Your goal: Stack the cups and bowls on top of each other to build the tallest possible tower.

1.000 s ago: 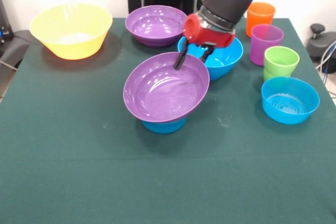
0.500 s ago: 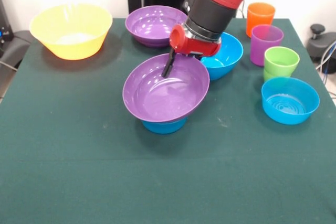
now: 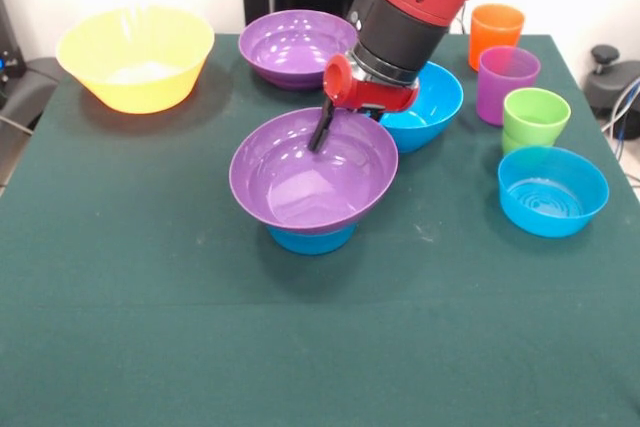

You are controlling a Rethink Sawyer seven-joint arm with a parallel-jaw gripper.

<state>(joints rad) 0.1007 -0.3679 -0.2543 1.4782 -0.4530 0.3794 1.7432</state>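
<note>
Since a second ago we see the gripper (image 3: pixel 322 133) has swung left in the image over the purple bowl (image 3: pixel 313 171), which now sits more level on the small blue bowl (image 3: pixel 311 238) at mid-bench; we cannot tell whether it grips the far rim. From left to right, a careless withdrawal could tip this tower (image 3: pixel 312 192) or nudge the larger blue bowl (image 3: pixel 432 99) behind.

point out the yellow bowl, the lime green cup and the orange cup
yellow bowl (image 3: pixel 135 87), front view, outer wall
lime green cup (image 3: pixel 535 119), front view, side wall
orange cup (image 3: pixel 496 35), front view, side wall
</note>
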